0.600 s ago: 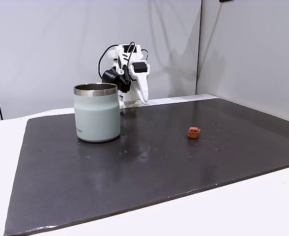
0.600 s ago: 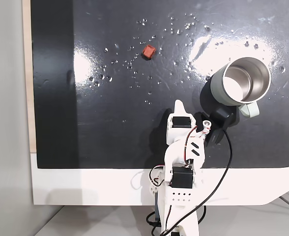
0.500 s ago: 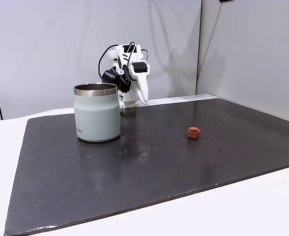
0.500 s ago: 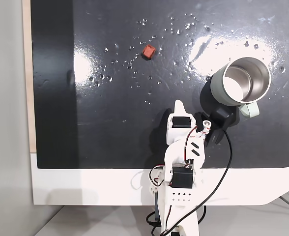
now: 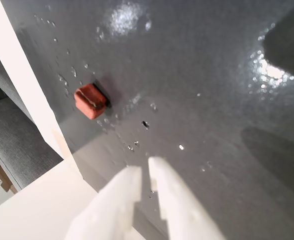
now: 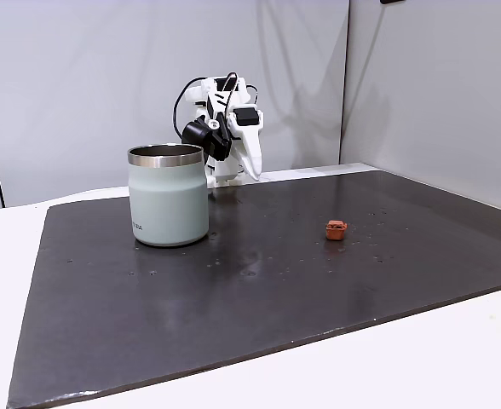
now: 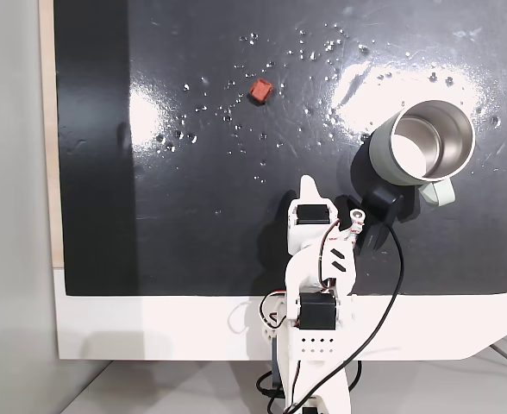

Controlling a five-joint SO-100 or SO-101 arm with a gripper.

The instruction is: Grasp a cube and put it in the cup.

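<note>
A: The counter [image 7: 150, 216] has a big, dark, shiny mat with little wet spots, and grey walls behind it.

B: Where is the cube [image 7: 260, 90]?

A: Seen from above, it sits at about eleven o'clock from the pincer [image 7: 307, 183], well apart from it. The wrist view shows the cube [image 5: 90, 102] at ten o'clock from the white tips.

B: And the cup [image 7: 426, 145]?

A: At two o'clock from the pincer, standing up and empty.

B: Did anything change?

A: Yes. The arm has turned a little toward the cube. I think it is starting to reach.

B: Is the pincer [image 5: 143, 172] holding anything?

A: No. Its tips are narrow, almost together.
</note>
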